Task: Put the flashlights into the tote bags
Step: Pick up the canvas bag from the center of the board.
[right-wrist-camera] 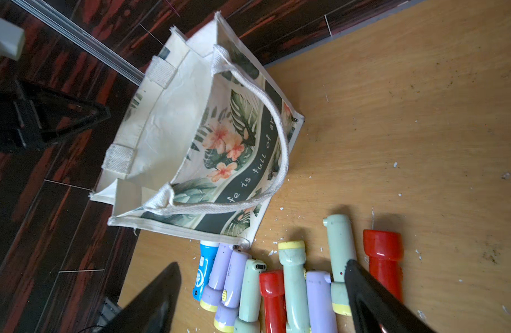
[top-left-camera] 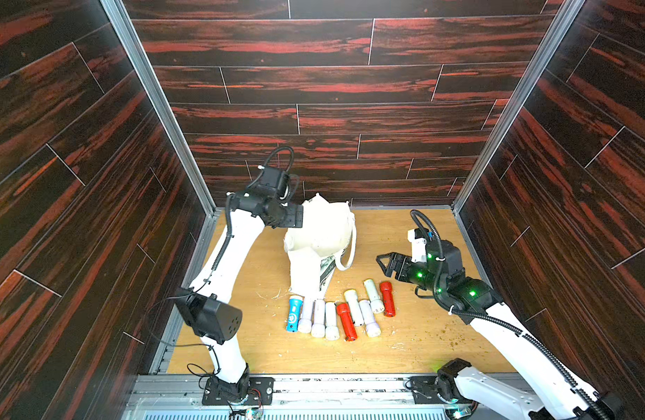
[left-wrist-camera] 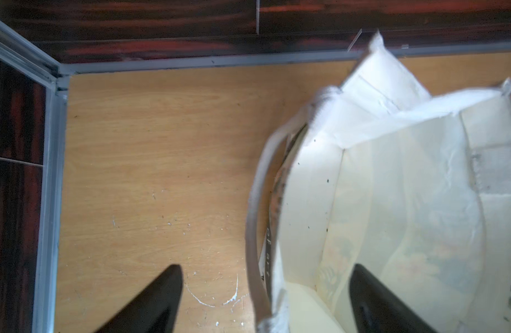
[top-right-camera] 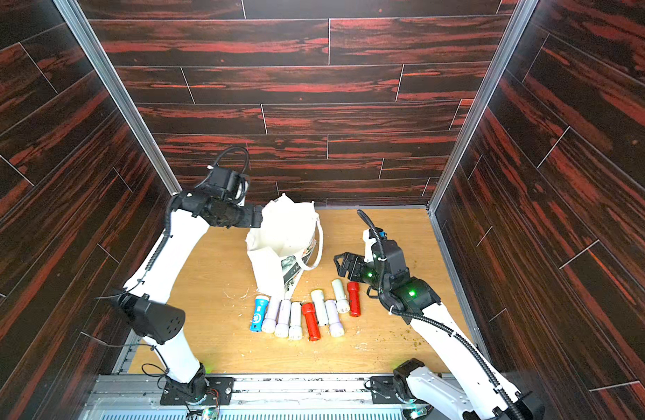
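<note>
The cream tote bag (top-left-camera: 321, 236) (top-right-camera: 284, 232) stands open near the back of the floor, its flower-and-lettering panel (right-wrist-camera: 234, 150) facing the flashlights. Several flashlights lie in a row in front of it: a blue one (top-left-camera: 293, 313) (right-wrist-camera: 205, 268), two red ones (top-left-camera: 347, 322) (top-left-camera: 387, 298), and pale lilac and cream ones (top-left-camera: 368, 312). My left gripper (left-wrist-camera: 266, 269) is open. It straddles the bag's left rim and loop handle (left-wrist-camera: 254, 201), with one finger (left-wrist-camera: 372, 297) inside the bag. In both top views it shows in front of the bag's left rim. My right gripper (top-left-camera: 382, 264) (right-wrist-camera: 262, 263) hangs open and empty, right of the bag above the row.
Dark wood-pattern walls with aluminium corner posts (top-left-camera: 157, 102) close in the wooden floor (top-left-camera: 422, 327) on three sides. White scratches and crumbs dot the floor. Both arm bases sit on the metal rail (top-left-camera: 331, 389) at the front edge.
</note>
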`<state>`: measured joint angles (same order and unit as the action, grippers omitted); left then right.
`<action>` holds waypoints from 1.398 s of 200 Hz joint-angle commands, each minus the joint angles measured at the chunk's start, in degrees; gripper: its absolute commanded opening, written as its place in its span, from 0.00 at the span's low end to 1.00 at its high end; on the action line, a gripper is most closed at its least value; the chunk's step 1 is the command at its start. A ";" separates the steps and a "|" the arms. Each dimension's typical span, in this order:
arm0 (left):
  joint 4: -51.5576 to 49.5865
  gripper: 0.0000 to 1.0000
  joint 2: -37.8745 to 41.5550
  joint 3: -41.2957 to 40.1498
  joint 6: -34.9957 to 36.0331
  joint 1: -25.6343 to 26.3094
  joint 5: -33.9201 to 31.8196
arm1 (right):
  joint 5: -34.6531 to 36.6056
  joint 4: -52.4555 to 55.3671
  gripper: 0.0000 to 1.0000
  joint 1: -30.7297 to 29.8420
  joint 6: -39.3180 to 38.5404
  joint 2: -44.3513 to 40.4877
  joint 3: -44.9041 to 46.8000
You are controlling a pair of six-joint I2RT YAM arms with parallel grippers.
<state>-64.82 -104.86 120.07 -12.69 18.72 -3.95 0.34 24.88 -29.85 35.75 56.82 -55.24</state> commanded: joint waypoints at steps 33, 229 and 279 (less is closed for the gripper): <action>-6.34 0.70 -8.06 8.80 1.59 -0.09 -5.88 | 1.02 3.46 0.89 -0.22 -0.81 -0.56 -1.81; -3.43 0.00 -9.25 12.16 0.21 -0.14 -14.02 | 7.95 6.80 0.84 -7.03 3.10 4.77 1.15; -0.50 0.00 -4.23 10.08 -1.55 -0.44 -15.89 | 10.21 8.34 0.82 -12.71 4.30 7.07 1.78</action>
<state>-68.45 -116.16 130.69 -13.30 18.72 -18.31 8.62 31.35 -40.12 38.17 63.35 -54.63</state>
